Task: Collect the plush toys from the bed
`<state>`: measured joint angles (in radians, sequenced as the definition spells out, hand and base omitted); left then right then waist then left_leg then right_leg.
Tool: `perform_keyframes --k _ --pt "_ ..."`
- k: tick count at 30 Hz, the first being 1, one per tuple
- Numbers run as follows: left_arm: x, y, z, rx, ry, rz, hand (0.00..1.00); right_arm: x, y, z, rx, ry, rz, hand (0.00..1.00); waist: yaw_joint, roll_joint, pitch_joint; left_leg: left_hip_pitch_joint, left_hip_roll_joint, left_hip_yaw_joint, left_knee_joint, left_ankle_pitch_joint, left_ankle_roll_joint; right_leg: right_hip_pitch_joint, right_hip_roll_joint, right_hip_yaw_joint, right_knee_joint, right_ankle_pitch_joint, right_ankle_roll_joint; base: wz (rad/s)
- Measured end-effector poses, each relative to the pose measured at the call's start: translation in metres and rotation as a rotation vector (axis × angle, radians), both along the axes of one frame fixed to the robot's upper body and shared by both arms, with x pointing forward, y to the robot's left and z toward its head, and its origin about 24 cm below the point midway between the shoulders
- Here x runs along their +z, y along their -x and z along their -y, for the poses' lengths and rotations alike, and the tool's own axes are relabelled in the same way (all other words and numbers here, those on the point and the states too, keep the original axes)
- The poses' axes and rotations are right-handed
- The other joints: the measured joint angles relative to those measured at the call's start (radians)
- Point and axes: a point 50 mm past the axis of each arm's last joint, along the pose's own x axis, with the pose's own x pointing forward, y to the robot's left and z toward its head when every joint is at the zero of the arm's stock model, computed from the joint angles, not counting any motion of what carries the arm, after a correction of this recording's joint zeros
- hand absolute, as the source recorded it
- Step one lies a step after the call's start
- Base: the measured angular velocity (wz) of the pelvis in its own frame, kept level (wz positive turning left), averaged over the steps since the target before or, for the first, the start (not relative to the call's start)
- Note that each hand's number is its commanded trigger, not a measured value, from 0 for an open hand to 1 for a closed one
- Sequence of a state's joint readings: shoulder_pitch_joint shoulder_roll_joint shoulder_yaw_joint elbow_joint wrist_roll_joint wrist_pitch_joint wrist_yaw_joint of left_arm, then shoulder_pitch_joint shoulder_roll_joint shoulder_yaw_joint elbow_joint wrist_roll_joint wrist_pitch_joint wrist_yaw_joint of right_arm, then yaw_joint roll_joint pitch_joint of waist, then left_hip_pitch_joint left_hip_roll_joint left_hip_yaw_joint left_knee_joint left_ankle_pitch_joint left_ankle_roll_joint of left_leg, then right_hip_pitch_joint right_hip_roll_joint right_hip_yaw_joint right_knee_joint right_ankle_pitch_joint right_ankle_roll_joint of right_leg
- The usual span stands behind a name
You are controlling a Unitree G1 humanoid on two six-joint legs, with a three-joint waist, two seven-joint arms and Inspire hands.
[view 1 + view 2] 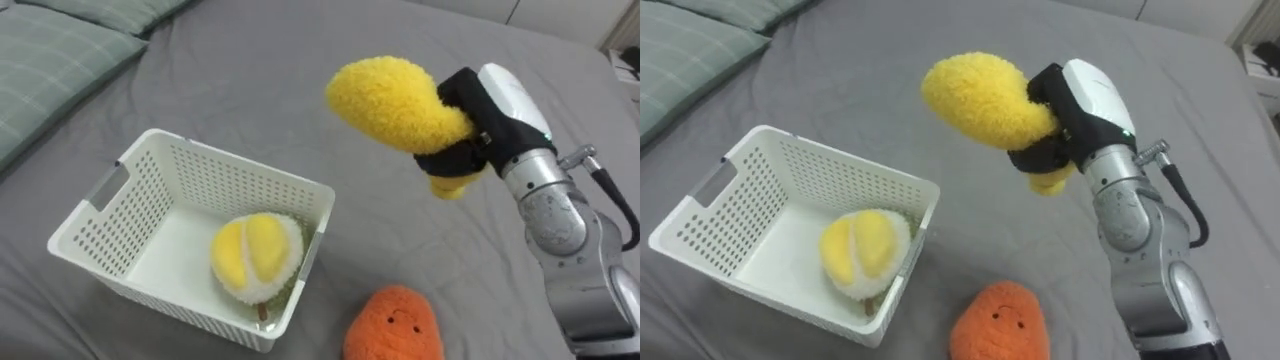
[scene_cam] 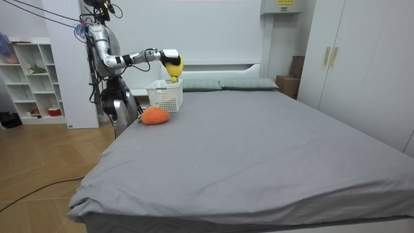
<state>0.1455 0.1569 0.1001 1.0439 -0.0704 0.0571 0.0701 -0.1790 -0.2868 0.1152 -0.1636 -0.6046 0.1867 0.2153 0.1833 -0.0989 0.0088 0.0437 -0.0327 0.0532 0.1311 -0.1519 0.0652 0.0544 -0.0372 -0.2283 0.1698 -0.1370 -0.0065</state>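
Observation:
My right hand (image 1: 480,125) (image 1: 1072,110) is shut on a fluffy yellow plush toy (image 1: 395,105) (image 1: 985,100) and holds it in the air, just right of the white slatted basket (image 1: 110,205) (image 1: 725,190). A round yellow and white plush (image 1: 255,255) (image 1: 862,250) lies inside the basket. On the grey bed sheet near me lies an orange plush with a small face (image 1: 395,325) (image 1: 998,322), right of the basket. In the room view I stand at the bed's corner with the right hand (image 2: 167,57) stretched over the basket (image 2: 165,97), the orange plush (image 2: 154,115) beside it.
Green-grey checked pillows (image 1: 60,50) (image 1: 690,45) lie at the bed's head, left of the basket. The grey sheet (image 2: 259,142) stretches wide to the right. A white shelf unit (image 2: 29,81) and a wardrobe (image 2: 362,58) stand by the walls.

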Motion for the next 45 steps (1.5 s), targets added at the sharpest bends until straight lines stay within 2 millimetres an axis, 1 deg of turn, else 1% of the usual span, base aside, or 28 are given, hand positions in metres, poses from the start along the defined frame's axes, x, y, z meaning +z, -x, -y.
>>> perform_keyframes --k 3,4,6,7,8,9,10,11,12,13,15,17,18,22,24,26,32,34,45 --pt "-0.001 -0.002 0.004 -0.006 0.008 0.003 0.00 0.000 -0.001 -0.015 0.058 -0.024 -0.031 1.00 0.012 -0.008 -0.0012 -0.002 -0.001 -0.006 -0.001 0.000 0.000 0.000 0.000 0.000 0.000 -0.001 0.001 0.03" --pt "-0.001 -0.003 0.004 -0.015 0.004 0.003 0.00 0.000 -0.001 -0.017 0.066 -0.025 -0.033 1.00 0.015 -0.010 -0.0014 -0.003 -0.001 -0.008 -0.001 0.000 0.000 -0.001 0.000 -0.001 0.000 -0.001 0.001 0.07" --pt "0.000 -0.005 0.004 -0.039 -0.003 0.002 0.00 0.007 -0.005 -0.029 0.108 0.017 -0.018 1.00 0.025 -0.014 -0.0002 -0.007 -0.002 -0.011 0.005 0.000 0.000 -0.004 0.000 -0.002 0.000 -0.001 0.001 0.05" --pt "0.000 -0.006 0.004 -0.039 -0.002 0.003 0.00 0.009 -0.006 -0.031 0.117 0.021 -0.013 1.00 0.026 -0.014 -0.0003 -0.008 -0.002 -0.012 0.006 0.000 0.000 -0.004 0.000 -0.002 0.000 -0.001 0.001 0.05" --pt "-0.001 -0.007 0.006 -0.039 0.004 0.005 0.00 0.013 -0.006 -0.035 0.137 0.024 -0.005 0.97 0.037 -0.015 -0.0004 -0.009 -0.002 -0.014 0.005 0.000 0.000 -0.005 0.000 -0.002 -0.001 -0.001 0.001 0.07" --pt "-0.001 -0.009 0.008 -0.040 0.011 0.010 0.00 0.016 -0.005 -0.038 0.151 0.025 0.001 0.71 0.045 -0.015 -0.0004 -0.010 -0.002 -0.017 0.005 0.000 0.000 -0.005 0.000 -0.004 -0.002 -0.001 0.001 0.10" --pt "-0.001 -0.010 0.009 -0.041 0.013 0.012 0.00 0.017 -0.005 -0.039 0.160 0.025 0.005 0.65 0.050 -0.014 -0.0001 -0.012 -0.003 -0.022 0.005 0.000 0.000 -0.005 0.000 -0.008 -0.002 -0.001 0.001 0.13" --pt "-0.001 -0.011 0.008 -0.042 0.013 0.013 0.00 0.018 -0.005 -0.044 0.174 0.019 0.009 0.42 0.056 -0.014 0.0002 -0.014 -0.003 -0.027 0.005 0.000 0.000 -0.005 -0.001 -0.020 -0.002 -0.001 0.001 0.13" --pt "0.000 -0.013 0.009 -0.043 0.014 0.014 0.00 0.019 -0.005 -0.047 0.186 0.017 0.008 0.07 0.065 -0.014 0.0004 -0.016 -0.003 -0.030 0.005 0.000 0.000 -0.006 -0.001 -0.022 -0.003 -0.001 0.001 0.09" --pt "0.000 -0.014 0.010 -0.044 0.015 0.016 0.00 0.019 -0.005 -0.050 0.193 0.020 0.005 0.00 0.069 -0.013 0.0004 -0.017 -0.003 -0.030 0.004 0.000 0.000 -0.007 -0.001 -0.022 -0.004 -0.001 0.001 0.03" --pt "0.000 -0.016 0.010 -0.042 0.016 0.021 0.00 0.019 -0.005 -0.064 0.240 0.015 -0.011 0.00 0.075 -0.015 -0.0004 -0.026 -0.002 -0.031 0.004 0.001 0.000 -0.020 -0.001 -0.023 -0.003 -0.001 0.001 0.00" --pt "0.000 -0.017 0.010 -0.042 0.017 0.024 0.00 0.018 -0.003 -0.073 0.274 0.009 -0.027 0.00 0.080 -0.015 -0.0004 -0.032 -0.002 -0.032 0.005 0.001 0.000 -0.022 -0.001 -0.023 -0.003 -0.001 0.001 0.00" --pt "0.000 -0.018 0.010 -0.043 0.018 0.026 0.00 0.016 -0.002 -0.077 0.294 0.013 -0.038 0.00 0.088 -0.016 -0.0003 -0.032 -0.002 -0.032 0.005 0.001 0.000 -0.022 -0.001 -0.023 -0.003 -0.001 0.001 0.00" --pt "0.000 -0.023 0.011 -0.049 0.023 0.021 0.00 0.012 0.001 -0.085 0.341 0.024 -0.072 0.00 0.109 -0.018 0.0019 -0.033 -0.002 -0.032 0.003 0.001 0.000 -0.022 -0.001 -0.024 -0.003 -0.001 0.001 0.00" --pt "0.000 -0.025 0.011 -0.051 0.023 0.020 0.00 0.010 0.003 -0.091 0.369 0.034 -0.089 0.00 0.120 -0.022 0.0056 -0.035 -0.002 -0.035 0.003 0.000 0.000 -0.022 -0.001 -0.025 -0.004 -0.001 0.002 0.00" --pt "0.000 -0.026 0.011 -0.052 0.022 0.022 0.00 0.009 0.004 -0.093 0.382 0.039 -0.100 0.00 0.129 -0.024 0.0071 -0.036 -0.002 -0.037 0.003 0.000 0.000 -0.023 -0.001 -0.026 -0.004 -0.001 0.002 0.02" --pt "-0.001 -0.026 0.012 -0.049 0.023 0.010 0.00 0.004 0.008 -0.101 0.426 0.054 -0.142 0.00 0.152 -0.027 0.0062 -0.037 -0.003 -0.039 0.003 0.000 0.000 -0.023 -0.002 -0.040 -0.004 -0.001 0.002 0.01" --pt "-0.001 -0.026 0.012 -0.048 0.022 0.010 0.00 0.004 0.008 -0.102 0.430 0.051 -0.149 0.00 0.153 -0.027 0.0060 -0.038 -0.003 -0.042 0.004 0.001 0.000 -0.023 -0.003 -0.048 -0.004 -0.001 0.002 0.04" --pt "-0.001 -0.027 0.012 -0.047 0.021 0.008 0.00 0.004 0.008 -0.104 0.436 0.043 -0.156 0.00 0.152 -0.023 0.0083 -0.040 -0.005 -0.048 0.005 0.001 0.000 -0.023 -0.005 -0.051 -0.004 -0.001 0.002 0.00"
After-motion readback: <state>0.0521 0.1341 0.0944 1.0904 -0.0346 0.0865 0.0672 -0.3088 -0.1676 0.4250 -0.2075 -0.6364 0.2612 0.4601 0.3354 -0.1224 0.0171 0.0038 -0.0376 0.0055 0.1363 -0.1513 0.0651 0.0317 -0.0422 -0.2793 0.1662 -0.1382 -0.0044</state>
